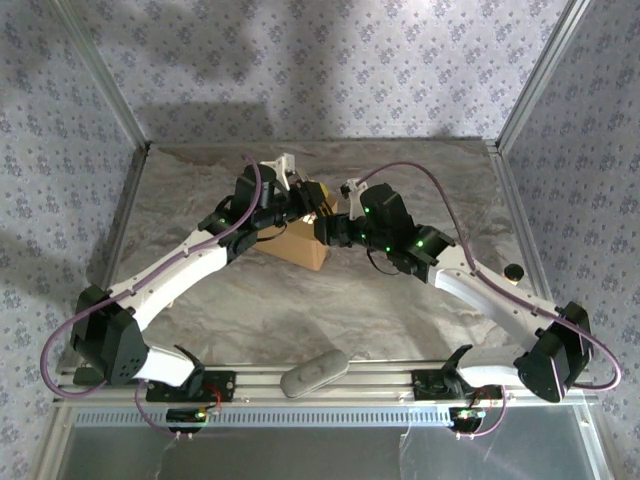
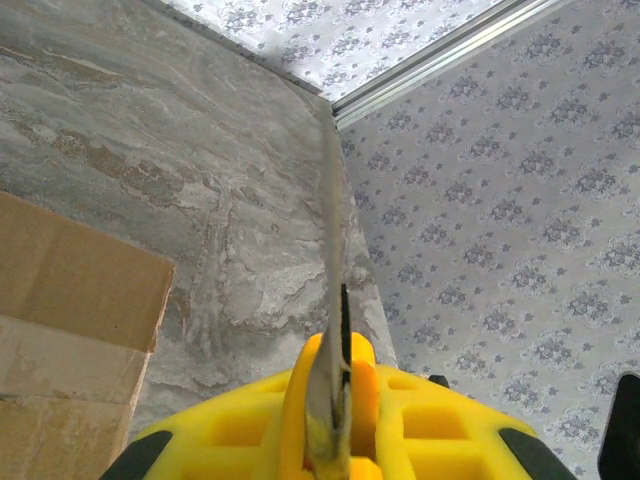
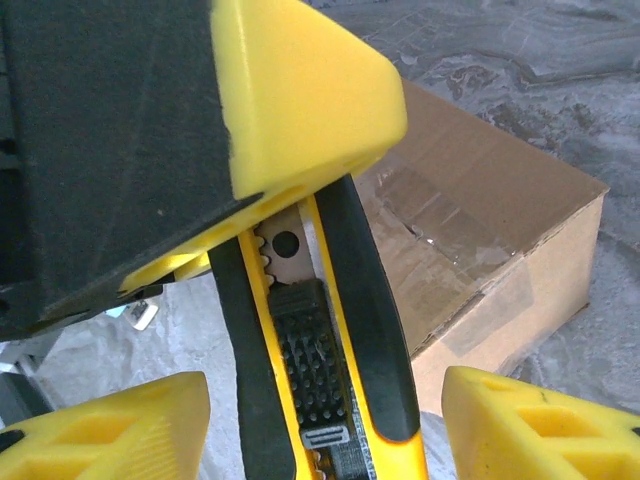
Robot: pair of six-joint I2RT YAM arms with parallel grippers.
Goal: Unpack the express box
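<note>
The left gripper (image 2: pixel 330 405) is clamped tight on a yellow-and-black utility knife (image 3: pixel 312 340). In its own wrist view the thin metal blade (image 2: pixel 328 290) rises edge-on from between the pinched yellow fingers (image 2: pixel 240 430). The right gripper (image 3: pixel 325 432) stands parted, with one yellow finger on each side of the knife's handle. Its fingers are close to the handle with only slim gaps, and I cannot tell whether either one touches it. In that view the black ridged slider (image 3: pixel 305 350) sits in the handle's yellow channel, between the two fingers. The round-holed blade root is just above it, under the left gripper's big yellow pad. The express box (image 3: pixel 490 215) lies just beyond and below the knife. It is a plain brown carton resting on the table, its top closed, with shiny clear tape (image 3: pixel 425 250) crossing the seam and folding down over the near edge. From above, both grippers meet directly over the box, which sits near the middle of the marbled grey table (image 1: pixel 420 190) and is largely hidden under the two wrists. The left arm reaches in from the box's lower left and the right arm from its lower right. Well apart from the box, at the near edge of the table between the arm bases, lies a grey oblong object (image 1: pixel 313 373). Patterned wall panels (image 1: pixel 330 60) stand behind the box and to both sides.
</note>
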